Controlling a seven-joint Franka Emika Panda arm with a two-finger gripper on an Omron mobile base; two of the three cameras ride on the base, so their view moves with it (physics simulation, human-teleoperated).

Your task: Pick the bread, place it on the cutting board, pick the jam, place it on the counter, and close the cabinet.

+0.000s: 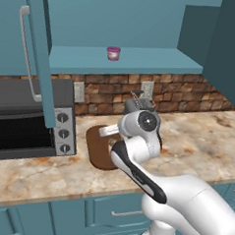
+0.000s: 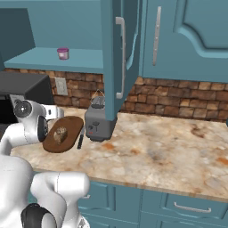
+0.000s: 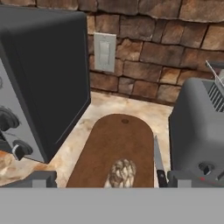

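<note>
Bread (image 2: 60,134) is down on the cutting board (image 2: 71,127), so I count the first pair of steps as done. From my hand view the slice (image 3: 122,173) lies near the board's (image 3: 118,140) close end, flat on the wood, with the thin black-handled knife (image 3: 158,162) just beside the board's edge and the toaster (image 3: 197,131) beyond that. My claw (image 3: 113,180) hangs above that end of the board with its two fingertips (image 3: 43,179) spread wide either side of the slice, touching nothing that I can see, so I read it as released and empty.

What is left, by my judgement, is everything to do with the jam. The little pink-purple jar (image 1: 113,53) sits upright on the inner shelf of the cabinet (image 1: 123,60), well above the surface (image 1: 197,139) and well apart from my arm. I have to bring it down and set it somewhere on the marbled stone; the stretch to the right of the toaster (image 2: 99,120) looks a fair spot.

The cabinet door (image 2: 116,58) stands swung out over the toaster, its long silver handle (image 2: 121,58) facing me in the right base view. Closing it comes last. The microwave (image 1: 30,119) sits at the left of the board.
</note>
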